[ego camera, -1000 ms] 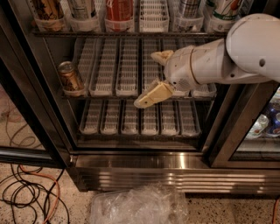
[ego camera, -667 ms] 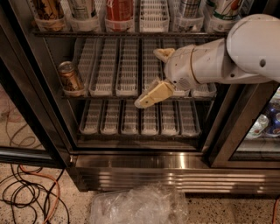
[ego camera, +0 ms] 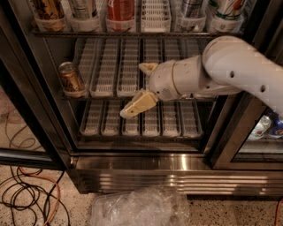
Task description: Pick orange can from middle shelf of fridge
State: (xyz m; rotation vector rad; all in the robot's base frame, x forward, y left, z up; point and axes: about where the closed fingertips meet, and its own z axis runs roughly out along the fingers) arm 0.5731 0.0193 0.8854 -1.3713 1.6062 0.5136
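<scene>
The orange can point(ego camera: 70, 77) stands upright at the far left of the middle shelf point(ego camera: 107, 70), in the front of the leftmost white lane tray. The fridge point(ego camera: 177, 168) is open, with a ribbed steel base below. My gripper point(ego camera: 134, 90) is open and empty, in front of the middle shelf's centre trays and to the right of the can, well apart from it. One tan finger point(ego camera: 138, 105) points down-left over the lower rack. The other finger point(ego camera: 148, 67) sits higher. The white arm comes in from the right.
Cans stand along the top shelf, among them a red can point(ego camera: 120, 9). The lower rack point(ego camera: 141, 119) holds shorter white trays. A crumpled plastic bag point(ego camera: 140, 207) and cables point(ego camera: 26, 194) lie on the floor. Cans point(ego camera: 265, 128) sit behind the right glass door.
The gripper and arm have moved left and slightly down, closer to the orange can. The fingers stay open. The can has not moved.
</scene>
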